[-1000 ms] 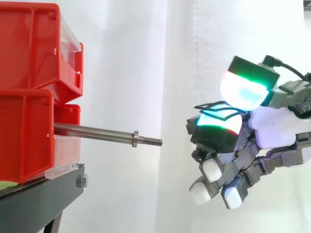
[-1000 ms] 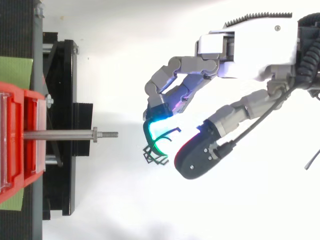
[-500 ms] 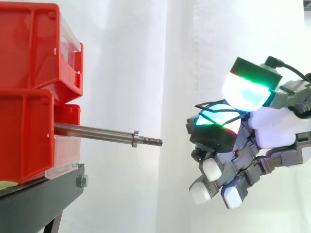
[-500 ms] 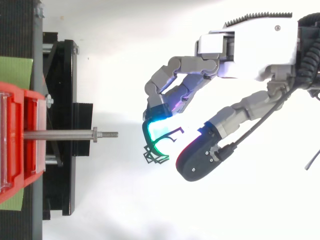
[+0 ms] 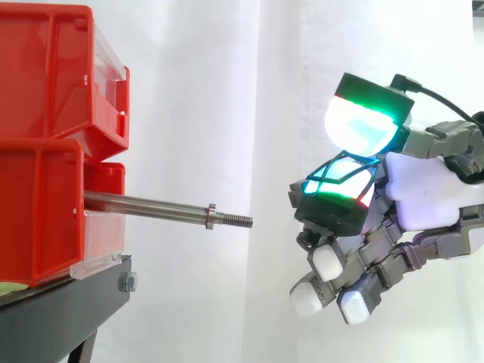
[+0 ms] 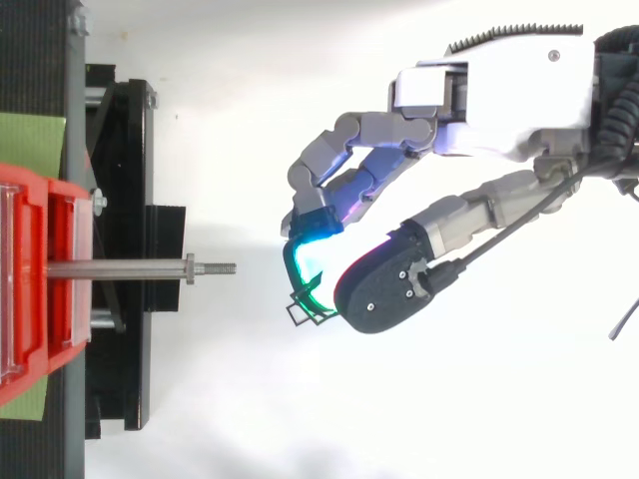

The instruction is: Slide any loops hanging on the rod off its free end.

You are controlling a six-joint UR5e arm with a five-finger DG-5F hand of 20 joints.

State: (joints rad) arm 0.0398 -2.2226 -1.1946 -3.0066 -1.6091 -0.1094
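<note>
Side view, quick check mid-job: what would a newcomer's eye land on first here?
First, the robot hand at the right, its glowing pads pinching a thin black loop in mid-air, clear of the rod's free end. Next, the bare steel rod sticking out of the stacked red bins at the left, with nothing hanging on it.

Side view: hand (image 5: pixel 423 193) right of the rod's free end, black loop (image 5: pixel 338 172) caught between glowing pads.
Rod (image 5: pixel 151 203) juts right from red bins (image 5: pixel 45 204) on black stand (image 5: pixel 60 306); loop well apart from threaded tip.
</note>
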